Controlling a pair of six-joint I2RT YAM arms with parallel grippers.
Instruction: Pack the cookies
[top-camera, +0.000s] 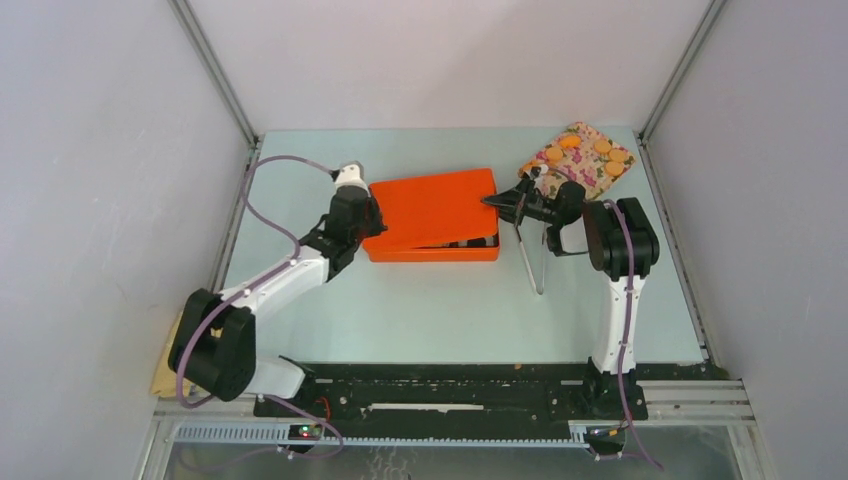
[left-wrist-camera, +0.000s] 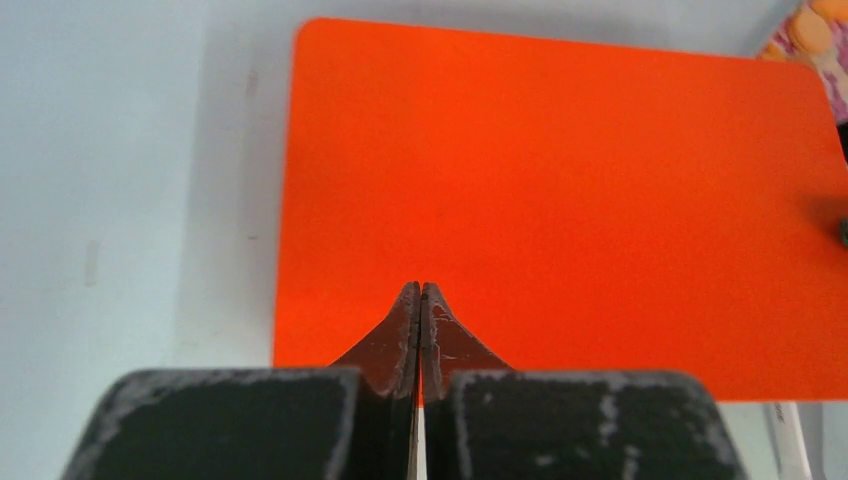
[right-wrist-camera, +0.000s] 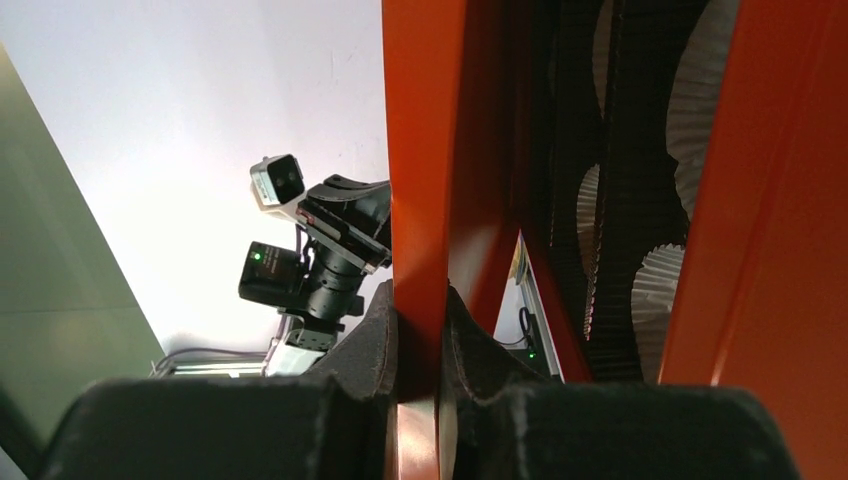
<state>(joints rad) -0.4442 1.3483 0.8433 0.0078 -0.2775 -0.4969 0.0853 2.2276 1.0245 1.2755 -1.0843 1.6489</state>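
Bracing looks like the job of left gripper (left-wrist-camera: 420, 292), closed tight and empty at the left edge of orange lid (top-camera: 430, 205); right gripper (right-wrist-camera: 420, 305) pinches its right edge, holding it tilted open. Farther back, cookies (top-camera: 590, 155) wait on patterned cloth (top-camera: 553, 157).

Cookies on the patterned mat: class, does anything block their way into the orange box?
Yes. The orange lid covers the box, raised only at its right edge, where the right claw pinches it. The cookies lie on the mat beyond that claw.
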